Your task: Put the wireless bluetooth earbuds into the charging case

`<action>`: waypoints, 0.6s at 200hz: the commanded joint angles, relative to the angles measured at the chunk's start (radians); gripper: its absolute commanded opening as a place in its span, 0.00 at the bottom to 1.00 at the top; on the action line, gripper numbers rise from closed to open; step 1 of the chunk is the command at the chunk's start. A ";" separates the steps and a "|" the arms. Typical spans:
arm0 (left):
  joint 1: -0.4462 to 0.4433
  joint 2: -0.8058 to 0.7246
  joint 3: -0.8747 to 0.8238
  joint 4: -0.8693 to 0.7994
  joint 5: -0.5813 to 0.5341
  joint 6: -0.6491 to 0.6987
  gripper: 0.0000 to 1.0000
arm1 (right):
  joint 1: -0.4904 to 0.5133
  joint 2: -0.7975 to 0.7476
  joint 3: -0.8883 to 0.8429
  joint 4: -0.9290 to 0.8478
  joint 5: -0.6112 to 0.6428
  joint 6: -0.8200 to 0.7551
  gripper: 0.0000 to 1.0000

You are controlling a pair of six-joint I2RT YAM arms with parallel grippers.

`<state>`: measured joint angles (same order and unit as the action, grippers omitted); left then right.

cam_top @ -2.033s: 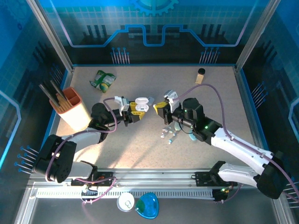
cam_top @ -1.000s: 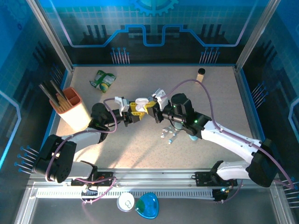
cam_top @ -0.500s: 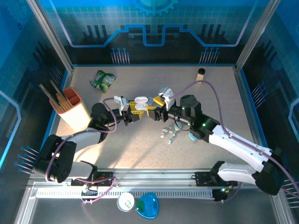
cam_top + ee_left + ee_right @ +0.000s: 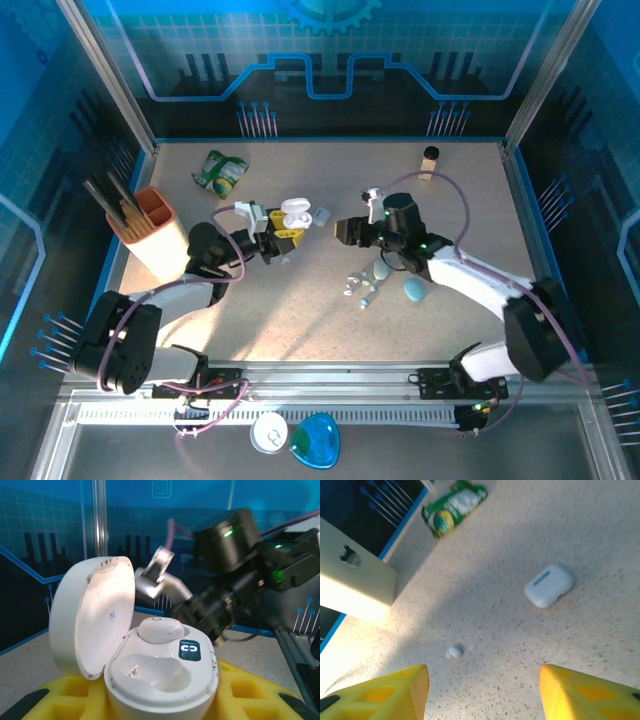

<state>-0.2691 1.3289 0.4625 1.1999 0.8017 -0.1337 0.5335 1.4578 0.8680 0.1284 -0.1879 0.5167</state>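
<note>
Top cam: the left gripper (image 4: 284,235) holds the open white charging case (image 4: 295,211) near mid-table, with the right gripper (image 4: 348,230) close by on its right. The loose earbuds (image 4: 361,290) sit in a little heap on the table over by the right arm, next to the teal pebble cases (image 4: 412,289).

Left wrist cam: lid's flipped back and there's one seated earbud (image 4: 160,629) in the far socket. The near socket (image 4: 150,667) is empty. So I'd call this case about half done, one bud in and one to go. The yellow pads (image 4: 245,695) are clamped on the bottom of the case, so that grip looks solid.

Right wrist cam: its yellow fingers (image 4: 395,690) stand well apart with nothing between them, just bare table. Further out lie a closed small white case (image 4: 549,585) and a tiny white bit (image 4: 454,652). Can't tell if that bit is a bud. My guess is the right arm has to go fetch another one.
</note>
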 commanded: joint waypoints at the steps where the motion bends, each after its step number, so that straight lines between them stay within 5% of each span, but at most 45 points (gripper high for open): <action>1: 0.008 -0.049 -0.012 0.051 -0.014 -0.023 0.34 | 0.021 0.132 0.137 -0.106 -0.126 0.035 0.61; 120: 0.005 -0.092 0.018 0.035 -0.002 -0.038 0.34 | 0.154 0.778 0.744 -0.378 -0.317 -0.075 0.57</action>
<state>-0.2691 1.2724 0.4610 1.2102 0.7975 -0.1600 0.6605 2.1567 1.5082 -0.1329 -0.4297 0.4854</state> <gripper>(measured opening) 0.367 0.573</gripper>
